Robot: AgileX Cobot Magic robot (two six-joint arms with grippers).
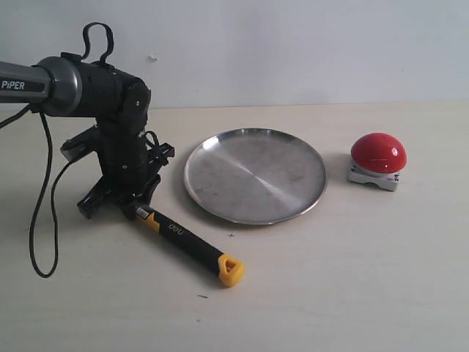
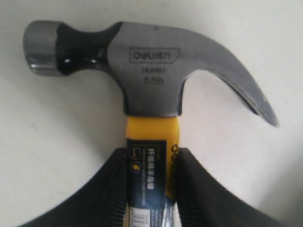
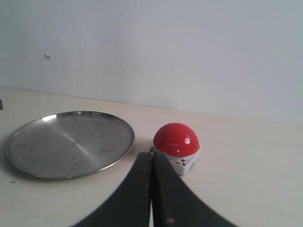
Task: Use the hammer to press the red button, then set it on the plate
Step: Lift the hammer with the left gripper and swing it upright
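Note:
The hammer (image 1: pixel 192 247) lies on the table, its black handle running toward the front and ending in a yellow tip. My left gripper (image 1: pixel 130 199) is shut on the hammer (image 2: pixel 150 80) at the yellow neck just below the dark metal head, with the left gripper (image 2: pixel 150 163) fingers pressed on both sides. The silver plate (image 1: pixel 220 147) sits mid-table, right of the hammer. The red button (image 1: pixel 378 154) on its grey base stands at the right. In the right wrist view, my right gripper (image 3: pixel 151 161) is shut on nothing, well short of the red button (image 3: pixel 176 139), with the plate (image 3: pixel 28 156) beside it.
A black cable (image 1: pixel 40 220) loops down from the left arm onto the table at the far left. A pale wall (image 1: pixel 293 44) closes off the back of the beige table (image 1: pixel 352 279).

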